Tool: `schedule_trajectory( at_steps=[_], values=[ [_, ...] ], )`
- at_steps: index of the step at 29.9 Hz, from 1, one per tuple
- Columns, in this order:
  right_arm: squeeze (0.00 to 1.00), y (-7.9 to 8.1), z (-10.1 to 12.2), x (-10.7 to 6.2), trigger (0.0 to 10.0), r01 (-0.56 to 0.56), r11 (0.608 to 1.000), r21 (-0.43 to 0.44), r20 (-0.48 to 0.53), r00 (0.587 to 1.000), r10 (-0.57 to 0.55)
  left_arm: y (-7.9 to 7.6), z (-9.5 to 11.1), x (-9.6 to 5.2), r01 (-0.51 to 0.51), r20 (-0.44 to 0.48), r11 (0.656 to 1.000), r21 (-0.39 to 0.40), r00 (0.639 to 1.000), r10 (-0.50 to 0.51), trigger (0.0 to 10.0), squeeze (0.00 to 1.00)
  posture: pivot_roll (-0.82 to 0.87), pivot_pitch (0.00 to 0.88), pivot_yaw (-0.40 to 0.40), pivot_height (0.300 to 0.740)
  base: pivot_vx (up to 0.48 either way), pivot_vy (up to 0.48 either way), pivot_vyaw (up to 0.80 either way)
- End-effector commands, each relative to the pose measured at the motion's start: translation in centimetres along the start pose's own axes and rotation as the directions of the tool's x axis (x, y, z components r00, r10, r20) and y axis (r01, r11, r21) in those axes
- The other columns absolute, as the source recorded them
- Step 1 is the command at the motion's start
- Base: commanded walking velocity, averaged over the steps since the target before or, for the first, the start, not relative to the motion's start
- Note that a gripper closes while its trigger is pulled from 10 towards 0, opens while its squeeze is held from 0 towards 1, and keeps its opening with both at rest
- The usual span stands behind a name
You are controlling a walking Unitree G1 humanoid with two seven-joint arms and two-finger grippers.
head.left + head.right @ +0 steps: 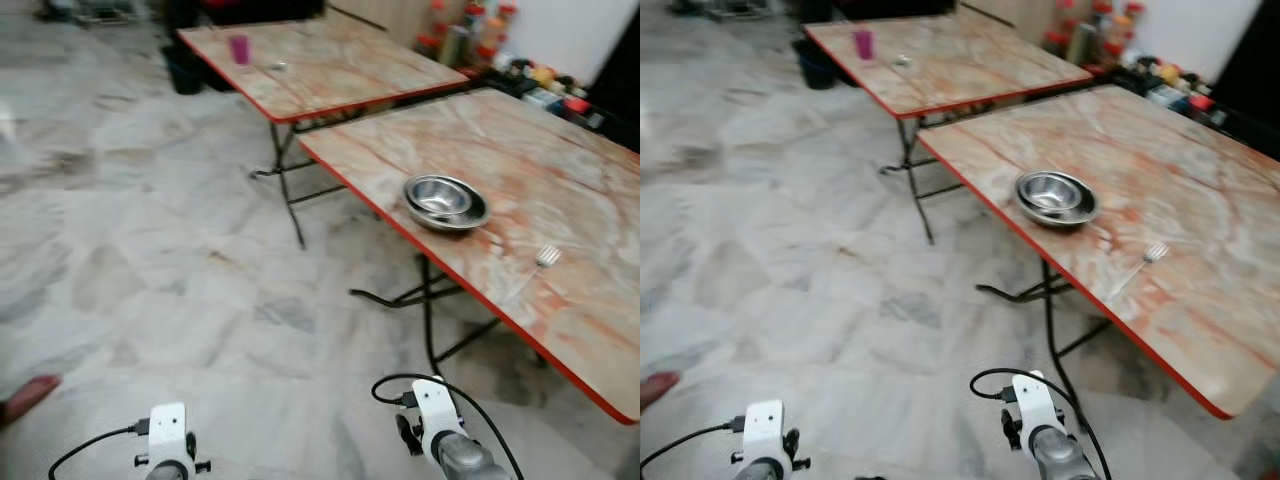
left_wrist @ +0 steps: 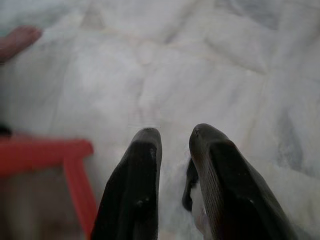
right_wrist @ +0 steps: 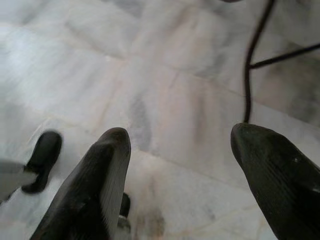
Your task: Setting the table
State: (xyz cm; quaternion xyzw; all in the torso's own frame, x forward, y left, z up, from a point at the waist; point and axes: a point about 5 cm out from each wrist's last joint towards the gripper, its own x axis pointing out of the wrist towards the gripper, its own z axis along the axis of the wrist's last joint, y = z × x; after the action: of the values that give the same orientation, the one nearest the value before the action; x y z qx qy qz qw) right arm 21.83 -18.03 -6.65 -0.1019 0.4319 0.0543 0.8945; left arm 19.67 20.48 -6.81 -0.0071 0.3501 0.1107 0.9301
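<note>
Bowl: you see a steel bowl [image 1: 445, 201] on near desk [image 1: 560, 170], by its red edge.
Fork: fork [image 1: 541, 262] beside it.
L hand [image 2: 172, 150]: fingers nearly closed, empty, over floor.
R hand [image 3: 180, 150]: wide apart, empty.

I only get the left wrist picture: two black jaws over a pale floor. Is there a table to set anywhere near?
Observer: Yes. A marble-patterned table with a red edge stands ahead, on the robot's right.
Operator: Is anything on it?
Observer: A steel bowl sits near its edge, and a fork lies apart from the bowl.
Operator: What is the other arm doing?
Observer: The right gripper hangs low over the floor, jaws wide apart, holding nothing.
</note>
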Motion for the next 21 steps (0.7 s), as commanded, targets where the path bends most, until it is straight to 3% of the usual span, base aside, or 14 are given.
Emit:
schedule_trajectory(
  at_steps=[1,21],
  values=[
    [0.00,0.05,0.00,0.01,10.0,-0.003,1.000,-0.010,-0.004,1.000,0.002,0.22,-0.68,-0.19,-0.010,-0.029,1.000,-0.008,1.000,0.009,10.0,0.00,0.10,0.069,-0.103,0.740,0.000,0.000,0.80],
    [0.00,0.53,0.27,0.07,10.0,-0.020,0.999,-0.039,0.009,1.000,0.020,0.45,-0.67,-0.21,-0.021,-0.024,1.000,-0.013,1.000,0.021,10.0,0.00,0.10,0.077,-0.102,0.740,0.000,0.000,0.80]
  ],
)
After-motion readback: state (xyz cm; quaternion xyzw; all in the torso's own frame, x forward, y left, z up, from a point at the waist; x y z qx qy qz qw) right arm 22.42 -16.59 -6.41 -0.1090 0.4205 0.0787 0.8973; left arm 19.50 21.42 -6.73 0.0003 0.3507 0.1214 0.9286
